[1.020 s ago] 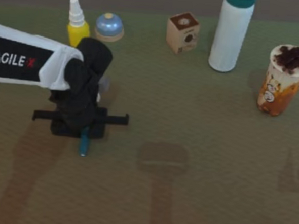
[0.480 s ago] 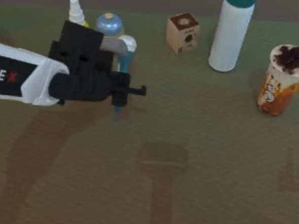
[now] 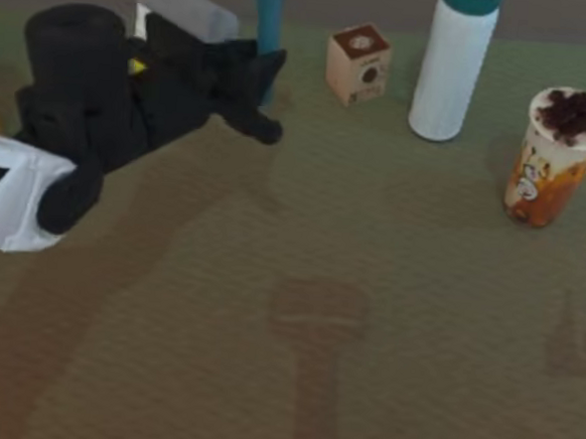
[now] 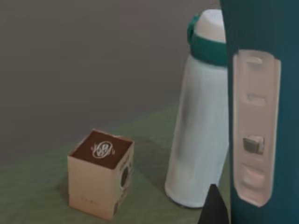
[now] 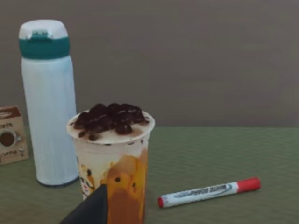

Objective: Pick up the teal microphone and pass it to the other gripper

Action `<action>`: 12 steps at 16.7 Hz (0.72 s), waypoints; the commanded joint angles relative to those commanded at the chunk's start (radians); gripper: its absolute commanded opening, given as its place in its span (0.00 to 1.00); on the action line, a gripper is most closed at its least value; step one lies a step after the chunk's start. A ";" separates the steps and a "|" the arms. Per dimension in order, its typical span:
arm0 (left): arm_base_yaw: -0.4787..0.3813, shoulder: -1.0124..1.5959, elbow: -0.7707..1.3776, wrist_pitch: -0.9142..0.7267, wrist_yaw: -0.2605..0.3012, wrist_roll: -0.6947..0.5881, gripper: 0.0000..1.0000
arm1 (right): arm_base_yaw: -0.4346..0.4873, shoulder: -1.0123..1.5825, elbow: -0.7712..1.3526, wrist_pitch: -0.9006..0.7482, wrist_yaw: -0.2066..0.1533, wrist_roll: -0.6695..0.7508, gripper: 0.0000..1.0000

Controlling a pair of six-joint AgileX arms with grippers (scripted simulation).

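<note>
The left gripper (image 3: 254, 73) is pinching the teal microphone (image 3: 268, 19) left of centre at the back, beside the small box (image 3: 358, 64); the right gripper's grip I cannot tell.

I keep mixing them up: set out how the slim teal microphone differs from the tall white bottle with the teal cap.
The slim teal microphone is teal along its body; the tall white bottle with the teal cap is white with only a teal top. The microphone is held off the table at the left gripper; the bottle stands on the green table. The microphone carries a white switch panel; the bottle's side is plain. Both share the teal colour.
</note>
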 joint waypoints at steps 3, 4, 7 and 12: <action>0.006 -0.057 -0.032 0.101 0.041 0.038 0.00 | 0.000 0.000 0.000 0.000 0.000 0.000 1.00; 0.007 -0.065 -0.036 0.114 0.046 0.043 0.00 | 0.000 0.000 0.000 0.000 0.000 0.000 1.00; 0.008 -0.067 -0.037 0.117 0.047 0.044 0.00 | 0.000 0.000 0.000 0.000 0.000 0.000 1.00; -0.056 -0.084 -0.050 0.139 -0.020 0.038 0.00 | 0.000 0.000 0.000 0.000 0.000 0.000 1.00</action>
